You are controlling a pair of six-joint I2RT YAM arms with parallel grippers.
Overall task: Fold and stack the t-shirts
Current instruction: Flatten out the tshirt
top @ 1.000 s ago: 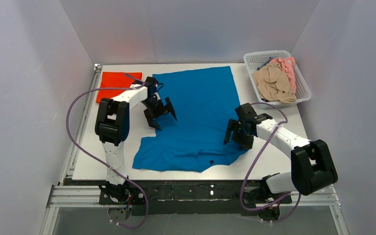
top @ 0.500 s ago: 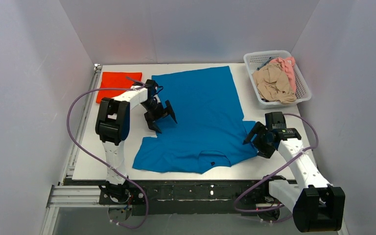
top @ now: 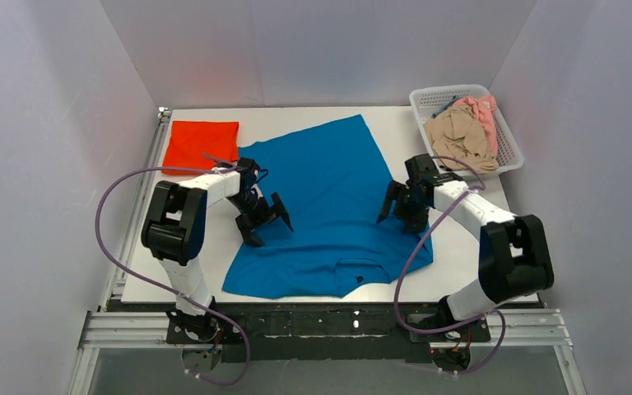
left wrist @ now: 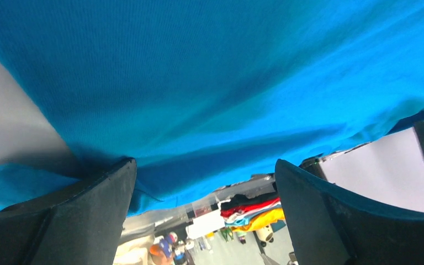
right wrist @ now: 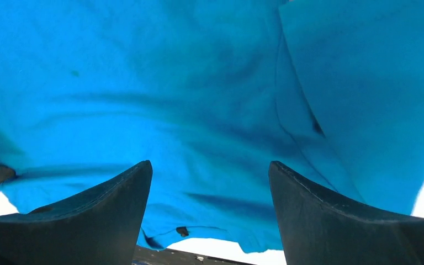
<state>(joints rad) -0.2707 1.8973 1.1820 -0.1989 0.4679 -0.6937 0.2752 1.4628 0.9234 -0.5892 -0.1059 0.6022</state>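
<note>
- On the left gripper (top: 265,224) we saw the jaws released, with the blue shirt (top: 333,189) lying beneath and between them.
- On the right gripper (top: 401,212) the jaws gaped too, gripping nothing, above the same shirt.

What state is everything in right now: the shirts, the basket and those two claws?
blue t-shirt: spread out, mostly flat, not yet folded up.
orange-red t-shirt: folded flat, lying apart to the far left.
beige t-shirt: crumpled in the basket.
pink t-shirt: crumpled in the basket.
basket: upright, holding shirts.
left gripper: open, over the blue t-shirt's left side.
right gripper: open, over its right side.
</note>
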